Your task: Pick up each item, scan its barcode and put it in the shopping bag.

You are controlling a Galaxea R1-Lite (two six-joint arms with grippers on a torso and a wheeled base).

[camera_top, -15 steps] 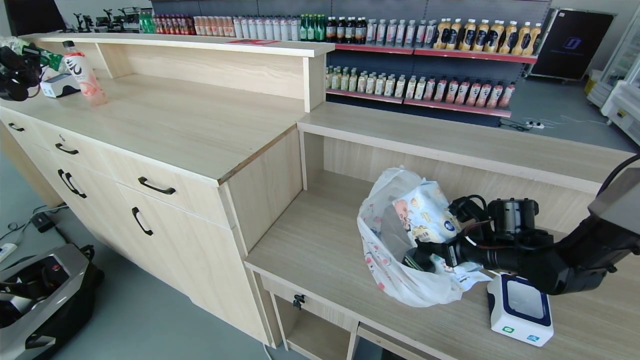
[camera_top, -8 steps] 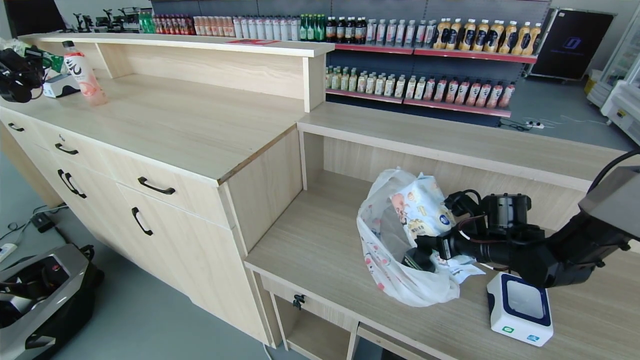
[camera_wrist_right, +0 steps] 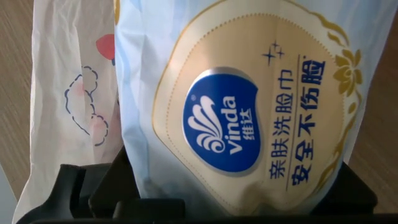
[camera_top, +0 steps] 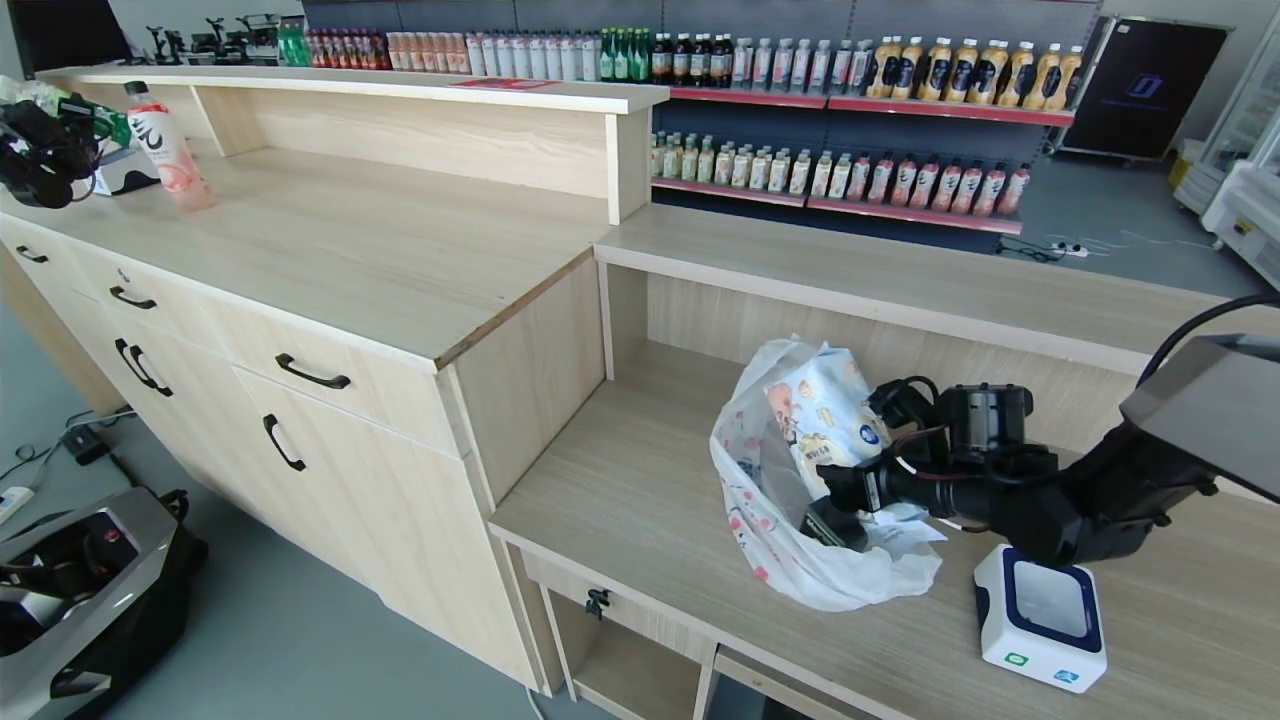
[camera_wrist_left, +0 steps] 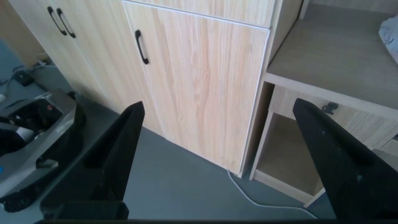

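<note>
A white and pale blue tissue pack (camera_top: 822,408) with cartoon prints stands upright in the mouth of the white printed shopping bag (camera_top: 790,565) on the low counter. My right gripper (camera_top: 838,503) is shut on the pack's lower end, at the bag's opening. In the right wrist view the tissue pack (camera_wrist_right: 249,112) lies close against the camera, with the shopping bag (camera_wrist_right: 68,93) beside it and a black finger (camera_wrist_right: 81,193) at its base. My left gripper (camera_wrist_left: 214,112) hangs open over the grey floor in front of the cabinet doors, with nothing between its fingers.
A white barcode scanner (camera_top: 1040,620) sits on the low counter just right of the bag. A pink drink bottle (camera_top: 165,150) stands on the tall counter at far left, beside a black device (camera_top: 35,155). Shelves of bottles (camera_top: 830,120) line the back wall.
My right arm has shifted left with the tissue pack, carrying it further over the bag's mouth. The bag's front has slumped a little.
</note>
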